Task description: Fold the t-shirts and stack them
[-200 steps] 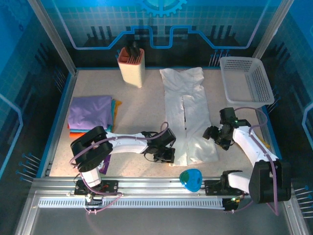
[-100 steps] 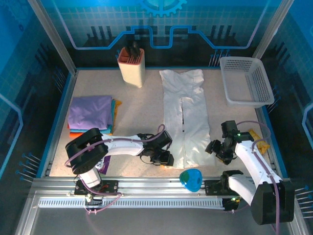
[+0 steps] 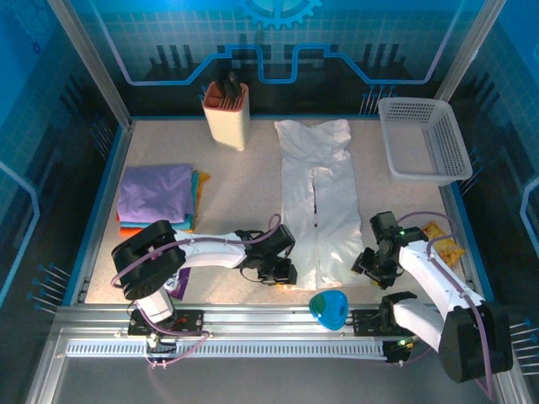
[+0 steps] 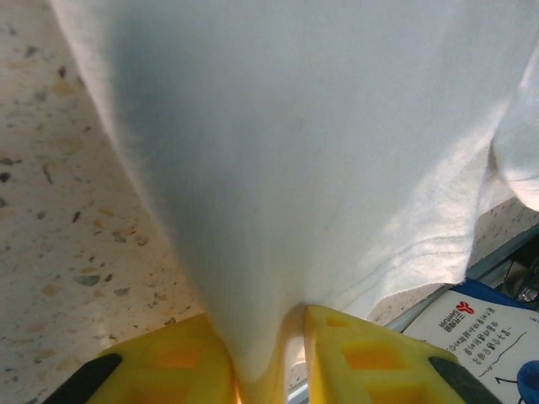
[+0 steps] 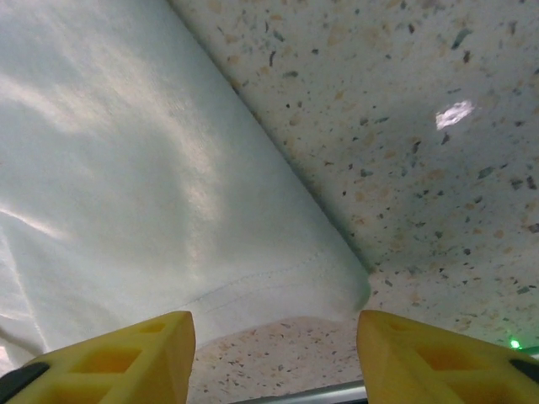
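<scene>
A long white t-shirt [image 3: 316,198], folded lengthwise, lies up the middle of the table. My left gripper [image 3: 281,272] sits at its near-left corner. In the left wrist view the yellow fingers [image 4: 189,362] are shut on a pinch of the white t-shirt [image 4: 320,143], and that gripper [image 4: 268,364] rests low on the table. My right gripper [image 3: 369,266] hovers at the near-right corner. It stands open [image 5: 274,358], with the hem corner [image 5: 333,290] lying just beyond and between its fingers, untouched. A folded lavender garment [image 3: 156,192] tops an orange-edged one [image 3: 135,229] at the left.
A cream utensil holder [image 3: 227,114] stands at the back and a white perforated basket [image 3: 421,139] at the back right. A blue object [image 3: 328,308] lies on the near rail. A yellow packet [image 3: 444,237] lies beside the right arm. A printed card [image 4: 476,330] lies near the table edge.
The right gripper has come down towards the near edge, to the shirt's near-right corner. The shirt's near end is narrower than a second ago. The left gripper shifted slightly nearer.
</scene>
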